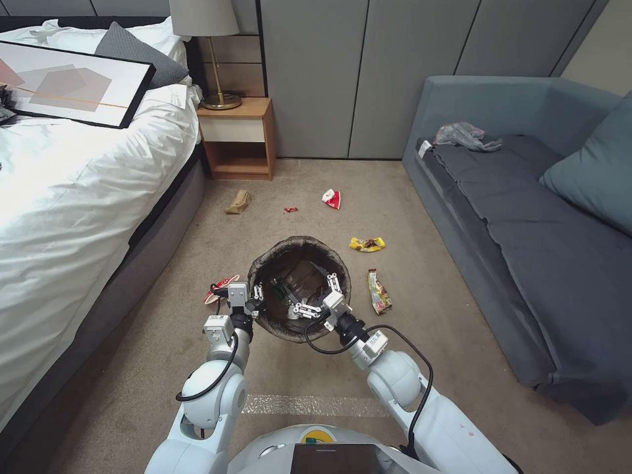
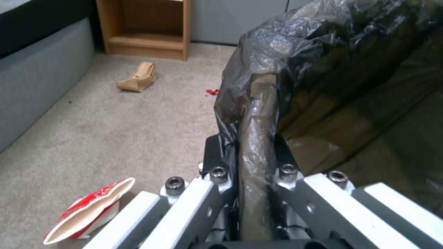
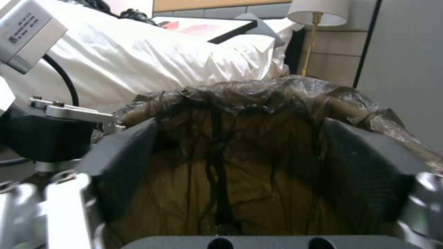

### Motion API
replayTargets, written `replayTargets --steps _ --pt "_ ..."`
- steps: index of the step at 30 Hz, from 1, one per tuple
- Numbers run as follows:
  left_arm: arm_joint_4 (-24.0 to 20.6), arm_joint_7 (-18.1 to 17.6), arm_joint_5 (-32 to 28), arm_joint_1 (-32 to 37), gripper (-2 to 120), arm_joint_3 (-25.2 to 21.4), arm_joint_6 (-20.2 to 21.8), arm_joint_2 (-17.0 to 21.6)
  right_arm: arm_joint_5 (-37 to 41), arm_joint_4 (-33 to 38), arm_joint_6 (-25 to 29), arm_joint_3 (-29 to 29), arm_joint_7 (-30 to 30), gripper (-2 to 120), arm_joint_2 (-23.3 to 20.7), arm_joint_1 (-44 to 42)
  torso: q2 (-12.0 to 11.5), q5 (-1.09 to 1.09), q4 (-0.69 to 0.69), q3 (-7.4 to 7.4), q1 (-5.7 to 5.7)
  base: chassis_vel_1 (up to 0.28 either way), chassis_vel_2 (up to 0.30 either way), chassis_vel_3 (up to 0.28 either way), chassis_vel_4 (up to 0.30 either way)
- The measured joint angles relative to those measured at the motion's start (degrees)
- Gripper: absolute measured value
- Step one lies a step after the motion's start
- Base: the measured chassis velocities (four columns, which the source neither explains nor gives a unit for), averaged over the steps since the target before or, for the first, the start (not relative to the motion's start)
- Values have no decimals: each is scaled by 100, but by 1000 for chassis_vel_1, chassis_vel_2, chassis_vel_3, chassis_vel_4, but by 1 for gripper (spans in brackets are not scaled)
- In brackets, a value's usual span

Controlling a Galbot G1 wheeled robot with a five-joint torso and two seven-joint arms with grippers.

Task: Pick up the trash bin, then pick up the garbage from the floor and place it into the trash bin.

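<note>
A white-duvet bed (image 1: 79, 171) fills the left of the head view and a long grey-blue fabric sofa (image 1: 526, 224) the right, with beige short-pile carpet floor (image 1: 434, 368) between them. At lower centre, the round trash bin lined with a dark brown plastic bag (image 1: 299, 250) is gripped at its near-left rim by the left gripper (image 1: 258, 297), fingers clamped on the bag-covered edge, while the right gripper (image 1: 315, 289) reaches over the near-right rim with its fingers spread apart inside the liner. Scattered litter lies on the carpet: a crumpled brown paper bag (image 1: 238, 201) and a red-and-white wrapper (image 1: 332, 198) towards upper centre, yellow snack wrappers (image 1: 367, 244) right of the bin, and another red-and-white wrapper (image 1: 219, 291) just left of the left gripper.
</note>
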Motion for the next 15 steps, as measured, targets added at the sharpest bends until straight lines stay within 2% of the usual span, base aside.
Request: replayTargets --steps 1,4,10,15 --pt "0 0 0 0 2 0 0 0 5 2 -3 5 0 96 -1 5 0 0 0 0 0 0 0 0 0" --pt "0 0 0 0 2 0 0 0 11 10 -8 19 1 100 3 10 0 0 0 0 0 0 0 0 0" --pt "0 0 0 0 2 0 0 0 13 73 -8 69 4 100 7 -15 0 0 0 0 0 0 0 0 0" --pt "0 0 0 0 2 0 0 0 -78 641 0 433 216 100 210 -209 0 0 1 0 0 0 0 0 0"
